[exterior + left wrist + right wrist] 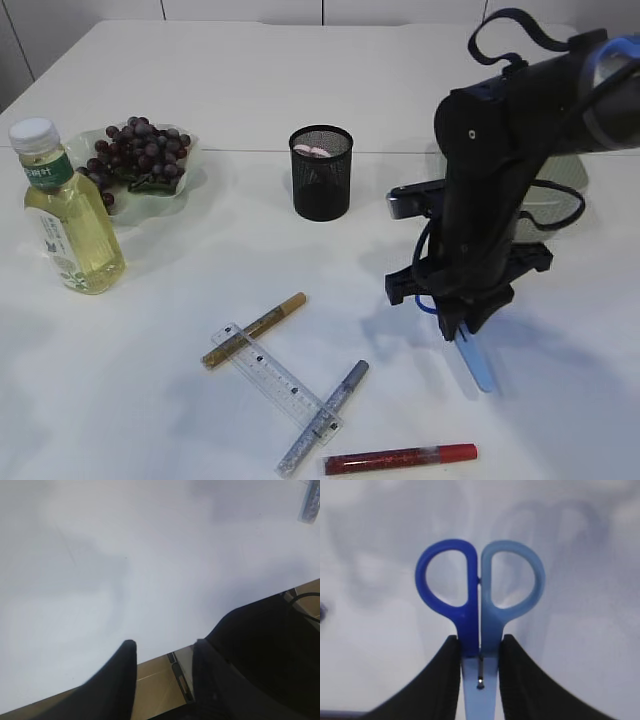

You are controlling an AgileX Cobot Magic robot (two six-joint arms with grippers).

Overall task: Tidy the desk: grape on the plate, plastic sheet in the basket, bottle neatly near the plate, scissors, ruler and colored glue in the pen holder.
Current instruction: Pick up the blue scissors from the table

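Scissors point(479, 605) with two smooth plastic loop handles, one deep blue and one pale blue, sit between the black fingers point(449, 680) of the right gripper point(479, 652), which is closed tight on the neck just below the loops. From the exterior camera their pale blue sheath points down at the white tabletop point(150, 420), near its surface.

Left gripper point(162, 652) hangs over the tabletop edge with its dark, tapered fingers parted and nothing between them.

Black wire-mesh pen holder point(321, 172), cylindrical, stands near the middle. Dark grapes point(138, 150) are heaped on a pale, wavy-edged plate point(185, 190), with a clear bottle point(68, 210) of yellow liquid just beside it. A transparent ruler point(275, 382) lies across gold point(254, 330) and silver point(322, 418) glitter glue tubes; a red tube point(400, 459) lies apart.
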